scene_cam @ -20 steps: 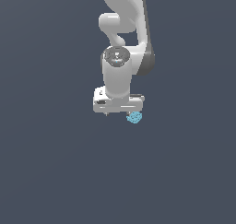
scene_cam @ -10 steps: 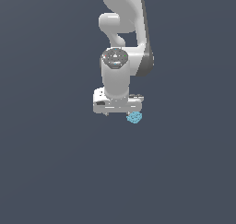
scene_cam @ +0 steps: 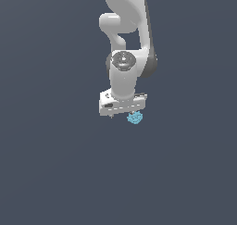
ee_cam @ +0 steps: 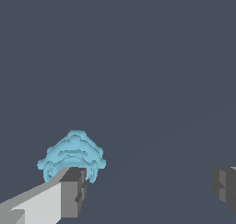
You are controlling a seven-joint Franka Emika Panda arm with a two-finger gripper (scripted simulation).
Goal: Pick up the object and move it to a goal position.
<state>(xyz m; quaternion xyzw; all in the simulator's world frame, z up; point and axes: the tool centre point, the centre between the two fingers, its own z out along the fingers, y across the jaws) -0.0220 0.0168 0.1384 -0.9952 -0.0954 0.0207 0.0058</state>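
The exterior view shows one white arm (scene_cam: 126, 57) reaching down over a plain dark grey surface (scene_cam: 55, 164), its gripper (scene_cam: 124, 115) low above it. One small light-blue object (scene_cam: 134, 119) sits just under the gripper's end nearer the exterior view's right, partly covered by it. From here the fingers are mostly lost under the white hand body, and how far apart they stand cannot be read.

The wrist view supplies that. Two grey fingertips (ee_cam: 73, 191) show, with a wide stretch of bare surface between them, so the jaws are spread and grasp nothing. The object (ee_cam: 71, 155), lumpy with curved ridges, lies right behind one fingertip, which overlaps its near edge; whether they touch I cannot tell. It is not between the two fingertips, and it is well apart from the other one
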